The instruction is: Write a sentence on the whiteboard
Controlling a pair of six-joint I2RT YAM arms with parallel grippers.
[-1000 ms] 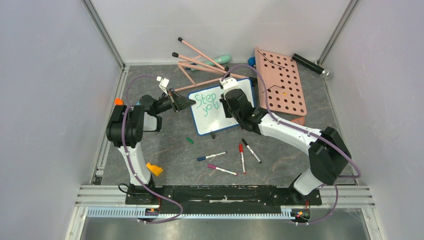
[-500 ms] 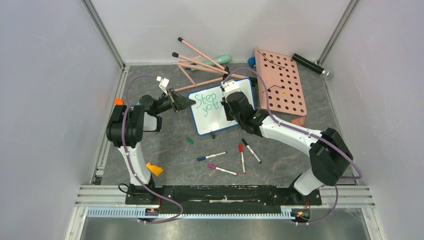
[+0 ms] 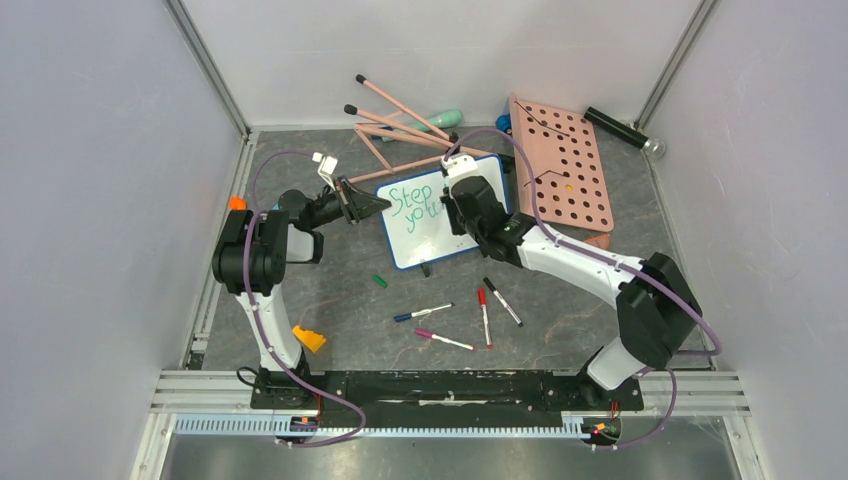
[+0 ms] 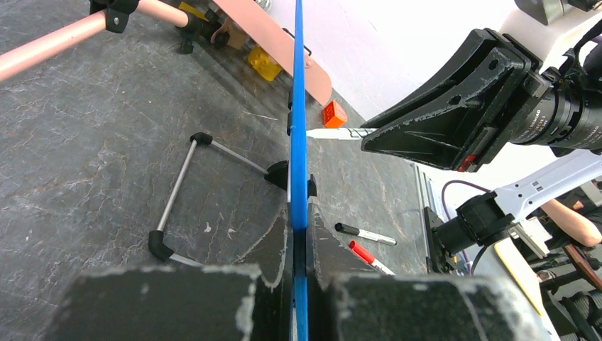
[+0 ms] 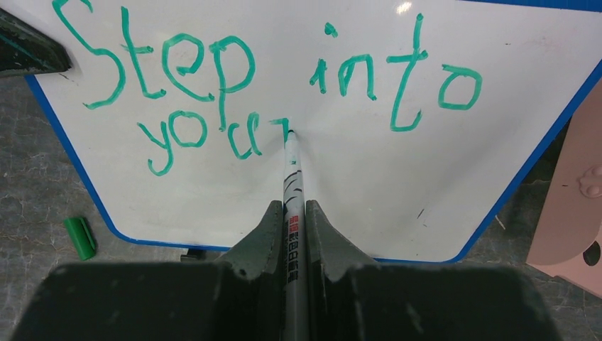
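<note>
Low in the right wrist view, the right gripper point(image 5: 291, 213) clamps a marker point(image 5: 292, 170) against the board point(image 5: 369, 163), whose edge the left gripper point(image 4: 299, 231) pinches to steady it.

My top camera looks down from behind on the whole table point(image 3: 330, 290), my left wrist camera sights closely along the blue edge of the whiteboard point(image 4: 299, 106), my right one faces its white side close up, and all three share the whiteboard.
</note>
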